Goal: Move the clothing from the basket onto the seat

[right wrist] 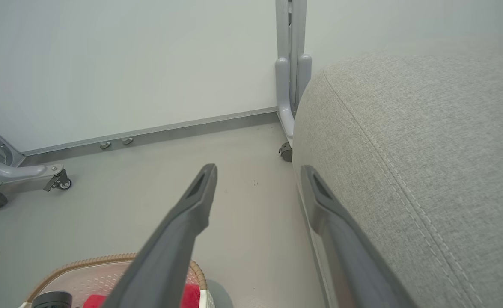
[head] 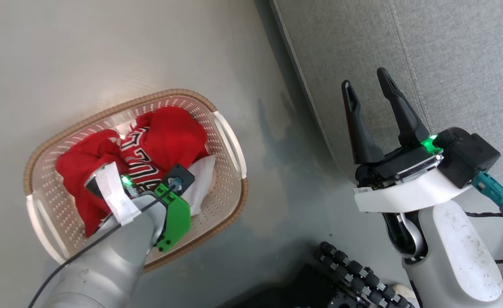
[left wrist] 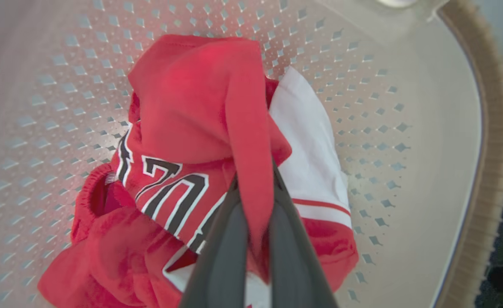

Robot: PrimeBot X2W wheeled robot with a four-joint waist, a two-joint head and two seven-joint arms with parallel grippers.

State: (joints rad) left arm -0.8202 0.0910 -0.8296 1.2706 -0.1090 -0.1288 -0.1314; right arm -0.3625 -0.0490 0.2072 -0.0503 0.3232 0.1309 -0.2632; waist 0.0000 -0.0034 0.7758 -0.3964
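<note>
Down in the basket [head: 178, 92], my left tool [left wrist: 254, 188] pinches the clothing [left wrist: 183, 107] for lifting. Right tool [head: 364, 78] hangs spread beside the seat [head: 448, 64].

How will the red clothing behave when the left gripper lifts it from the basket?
Probably floppy: the clothing drapes in folds over the left gripper pinching it. Likely light, being thin fabric. Bunched garments may drag together in the basket.
</note>
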